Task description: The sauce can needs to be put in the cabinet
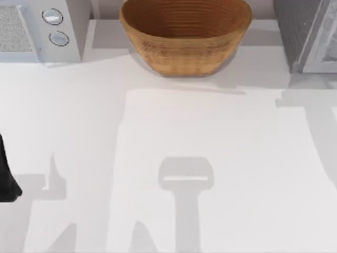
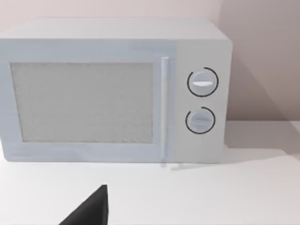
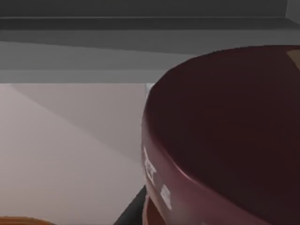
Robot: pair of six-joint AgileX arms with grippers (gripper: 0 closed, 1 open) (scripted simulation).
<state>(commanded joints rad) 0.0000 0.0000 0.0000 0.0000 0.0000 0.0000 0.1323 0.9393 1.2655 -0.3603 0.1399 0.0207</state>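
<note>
Maroon-topped sauce can (image 3: 225,136) close against right wrist camera

Woven tan basket (image 1: 185,34) at top centre of the top view, upright on the white counter (image 1: 210,147), against the back wall. White microwave (image 1: 39,29) at upper left of the same frame, apart from the basket. Its two round knobs (image 2: 202,82) sit one above the other, beside a speckled grey door panel (image 2: 82,102).

Bright, even light; soft grey shadows fall across the table (image 1: 221,137).
</note>
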